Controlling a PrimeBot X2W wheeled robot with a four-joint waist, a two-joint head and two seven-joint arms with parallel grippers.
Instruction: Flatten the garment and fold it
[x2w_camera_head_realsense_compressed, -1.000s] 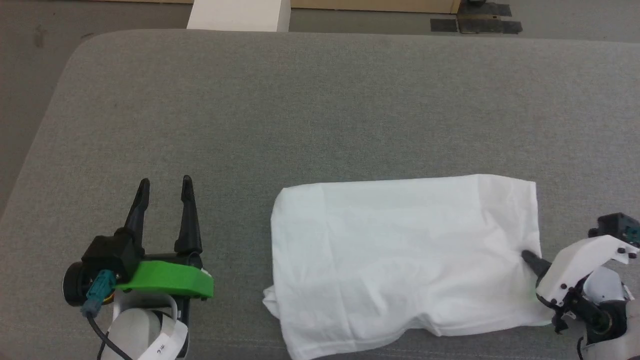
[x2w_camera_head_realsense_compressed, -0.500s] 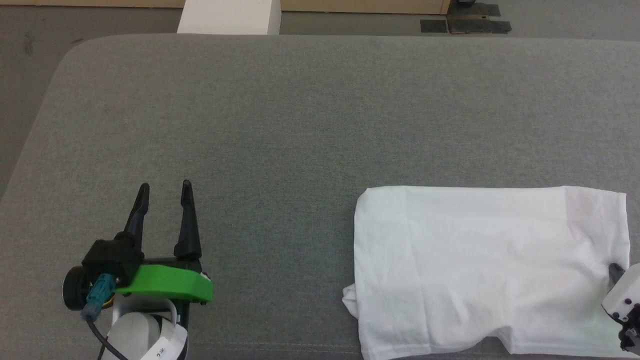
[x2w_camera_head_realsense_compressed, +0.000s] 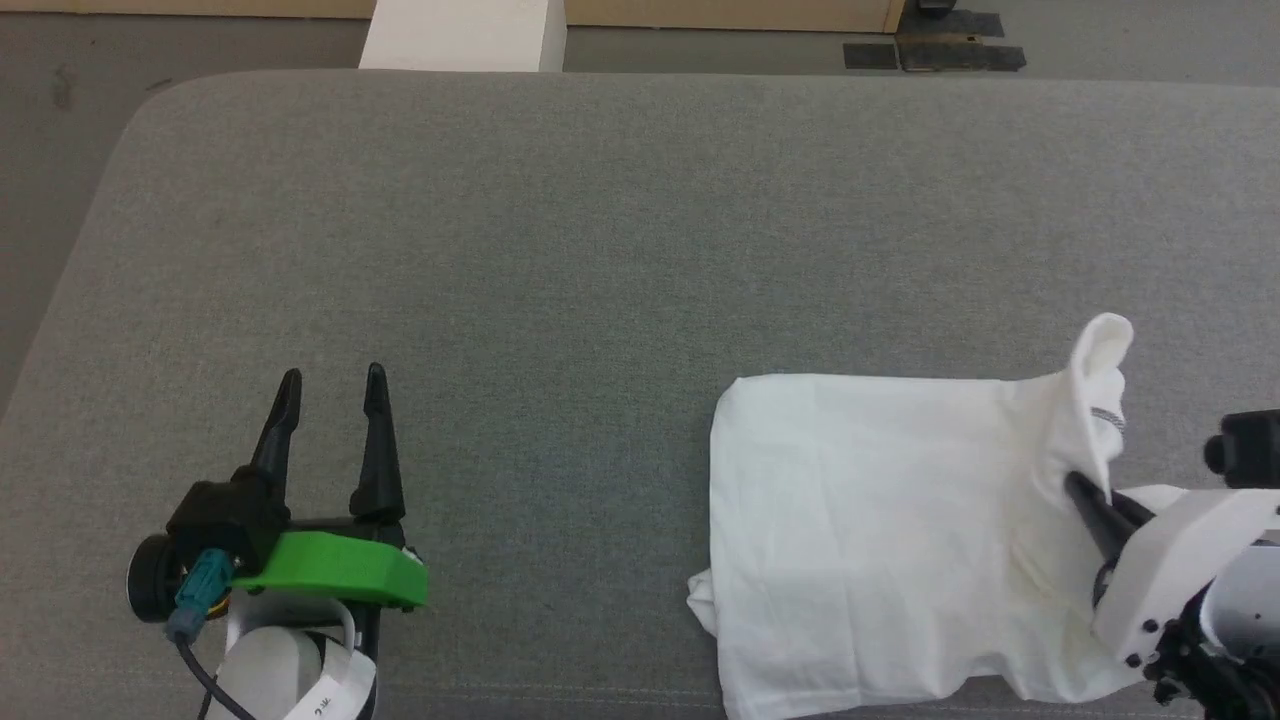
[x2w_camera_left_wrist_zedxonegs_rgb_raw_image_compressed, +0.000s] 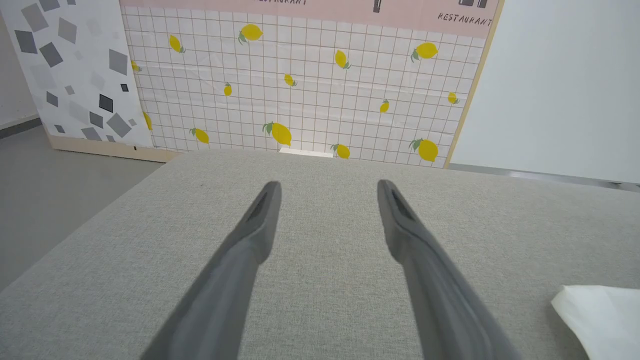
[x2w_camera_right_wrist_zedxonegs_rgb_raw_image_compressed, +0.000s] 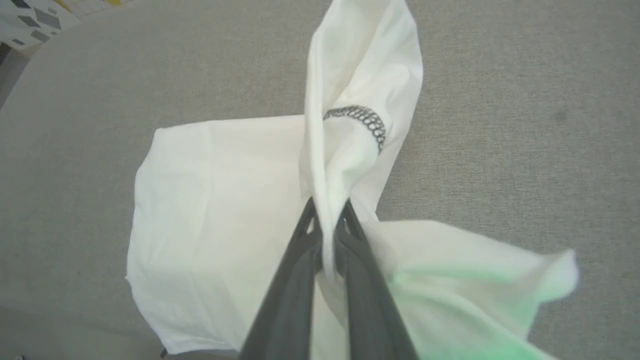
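Two hands down at the near edge, one garment, one box at the back. The left hand (x2w_camera_head_realsense_compressed: 332, 372) hovers over bare cloth at the near left, its two dark fingers spread wide with nothing between them. The left wrist view confirms it: the fingers (x2w_camera_left_wrist_zedxonegs_rgb_raw_image_compressed: 260, 220) stand well apart.

Over on the near right, the right hand (x2w_camera_head_realsense_compressed: 1075, 482) is clamped onto the garment (x2w_camera_head_realsense_compressed: 880, 520), pinching a bunch of thin white fabric at its right edge. That pinched part rises in a peak above the rest, and one band of dark linked loops (x2w_camera_right_wrist_zedxonegs_rgb_raw_image_compressed: 357, 115) curls around the raised fold. The rest of the shirt lies as a rough rectangle on the right side of the counter (x2w_camera_head_realsense_compressed: 600, 220), its lower edge at the near rim.

The counter itself is grey woven cloth with a rounded far-left corner. Beyond it there is grey floor (x2w_camera_head_realsense_compressed: 60, 120), one white box (x2w_camera_head_realsense_compressed: 462, 35) against the far edge, and dark patches (x2w_camera_head_realsense_compressed: 935, 55) on the floor. At the back stand a lemon-print grid panel (x2w_camera_left_wrist_zedxonegs_rgb_raw_image_compressed: 300, 85), a panel of grey squares (x2w_camera_left_wrist_zedxonegs_rgb_raw_image_compressed: 75, 75), and a plain white wall (x2w_camera_left_wrist_zedxonegs_rgb_raw_image_compressed: 560, 85).
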